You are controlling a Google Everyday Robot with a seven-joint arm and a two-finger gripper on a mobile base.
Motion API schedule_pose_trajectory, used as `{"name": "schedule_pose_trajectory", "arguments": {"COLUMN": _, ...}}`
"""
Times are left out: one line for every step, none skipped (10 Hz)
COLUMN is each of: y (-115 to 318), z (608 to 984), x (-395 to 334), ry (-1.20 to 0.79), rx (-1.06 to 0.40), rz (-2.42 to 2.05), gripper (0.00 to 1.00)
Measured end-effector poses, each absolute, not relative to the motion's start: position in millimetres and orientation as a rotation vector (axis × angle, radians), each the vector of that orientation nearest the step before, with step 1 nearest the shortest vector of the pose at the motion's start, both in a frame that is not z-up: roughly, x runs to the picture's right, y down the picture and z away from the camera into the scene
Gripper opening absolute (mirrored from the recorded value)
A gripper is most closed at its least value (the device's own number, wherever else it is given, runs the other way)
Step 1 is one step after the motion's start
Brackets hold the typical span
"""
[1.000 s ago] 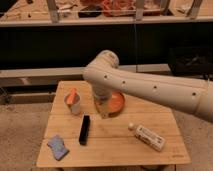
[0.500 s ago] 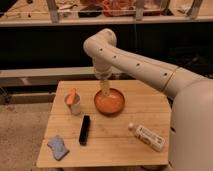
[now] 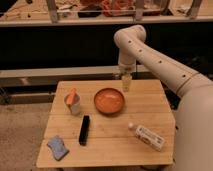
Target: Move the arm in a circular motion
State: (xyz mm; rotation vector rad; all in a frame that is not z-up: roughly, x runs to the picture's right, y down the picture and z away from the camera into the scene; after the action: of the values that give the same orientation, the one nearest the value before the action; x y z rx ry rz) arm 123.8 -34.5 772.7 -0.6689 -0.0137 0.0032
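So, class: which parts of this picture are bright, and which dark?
Camera view: the table is evenly lit; the recess behind it is dark; the arm shows pale against it; the gripper hangs above the table's far edge, behind the bowl.

Cream-white arm [image 3: 150,54] bends down, jaws hanging over the table's [image 3: 150,106] far edge.

claw [image 3: 126,83] above table [image 3: 112,145], behind bowl [image 3: 109,100]
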Motion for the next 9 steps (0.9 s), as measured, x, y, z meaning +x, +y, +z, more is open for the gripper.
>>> {"name": "schedule_pose_trajectory", "arguments": {"y": -33.5, "z": 774.9, "x": 136.4, "ry": -0.009, "rx": -0.677, "rz": 0.026, "gripper": 0.8}}
{"name": "schedule_pose_trajectory", "arguments": {"y": -31.9, "z": 776.7, "x": 143.8, "ry": -0.002, "rx": -0.685, "rz": 0.038, "gripper": 0.8}}
{"name": "schedule_pose_trajectory", "arguments": {"y": -28.9, "z": 778.0, "x": 153.2, "ry": 0.004, "rx": -0.694, "rz": 0.055, "gripper": 0.8}}
{"name": "schedule_pose_trajectory", "arguments": {"y": -25.6, "z": 778.9, "x": 164.1, "ry": 0.013, "rx": -0.702, "rz": 0.071, "gripper": 0.8}}
{"name": "schedule_pose_trajectory", "arguments": {"y": -21.1, "z": 779.8, "x": 174.7, "ry": 0.019, "rx": -0.711, "rz": 0.089, "gripper": 0.8}}
{"name": "schedule_pose_trajectory", "arguments": {"y": -16.1, "z": 779.9, "x": 183.8, "ry": 0.024, "rx": -0.72, "rz": 0.103, "gripper": 0.8}}
{"name": "schedule_pose_trajectory", "arguments": {"y": -12.2, "z": 780.2, "x": 190.8, "ry": 0.027, "rx": -0.724, "rz": 0.116, "gripper": 0.8}}
{"name": "schedule_pose_trajectory", "arguments": {"y": -4.0, "z": 779.2, "x": 206.2, "ry": 0.039, "rx": -0.733, "rz": 0.141, "gripper": 0.8}}
{"name": "schedule_pose_trajectory", "arguments": {"y": 1.1, "z": 778.7, "x": 214.4, "ry": 0.045, "rx": -0.735, "rz": 0.154, "gripper": 0.8}}
